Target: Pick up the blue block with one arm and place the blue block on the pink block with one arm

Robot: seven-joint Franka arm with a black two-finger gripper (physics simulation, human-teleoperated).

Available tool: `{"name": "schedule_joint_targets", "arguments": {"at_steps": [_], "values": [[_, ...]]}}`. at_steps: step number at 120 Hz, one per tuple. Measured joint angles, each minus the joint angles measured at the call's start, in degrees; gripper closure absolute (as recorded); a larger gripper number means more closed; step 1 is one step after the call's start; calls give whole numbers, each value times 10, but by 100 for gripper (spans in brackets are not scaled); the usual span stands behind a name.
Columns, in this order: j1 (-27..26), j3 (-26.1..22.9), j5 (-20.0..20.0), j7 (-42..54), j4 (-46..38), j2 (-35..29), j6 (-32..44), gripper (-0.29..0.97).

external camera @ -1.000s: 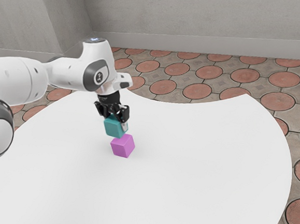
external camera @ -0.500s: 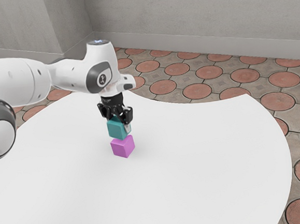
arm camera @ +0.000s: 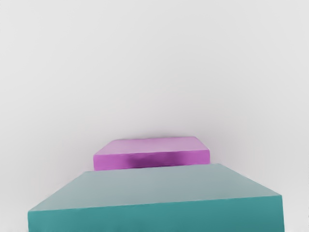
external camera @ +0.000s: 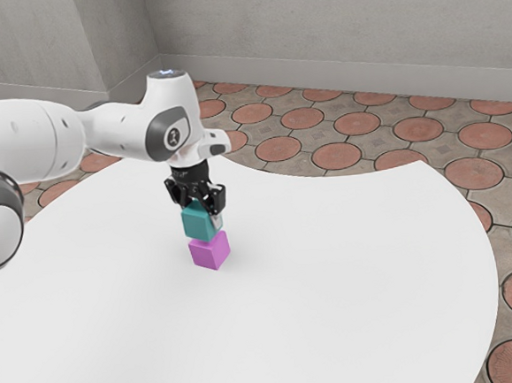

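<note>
Your robot's white arm [external camera: 74, 139] reaches in from the exterior view's left over a round white worktop [external camera: 351, 273]. Its black hand [external camera: 201, 219] points straight down, its two fingers clamped on opposite sides of the blue block [external camera: 193, 223], which looks teal. The blue block is directly over the pink block [external camera: 210, 251], so close that you cannot tell whether they touch. The pink block rests on the worktop, well in from its edges and nearer the far edge. In the wrist view, the blue block [arm camera: 154, 203] lies just under the hand, with the pink block [arm camera: 152, 153] showing beyond it. A floor of round reddish tiles [external camera: 411, 135] surrounds the worktop
</note>
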Motion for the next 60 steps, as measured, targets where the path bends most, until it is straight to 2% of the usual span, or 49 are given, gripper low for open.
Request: {"name": "schedule_joint_targets", "arguments": {"at_steps": [60], "values": [[-1,0,1,-6,-9,-2,1,35]]}}
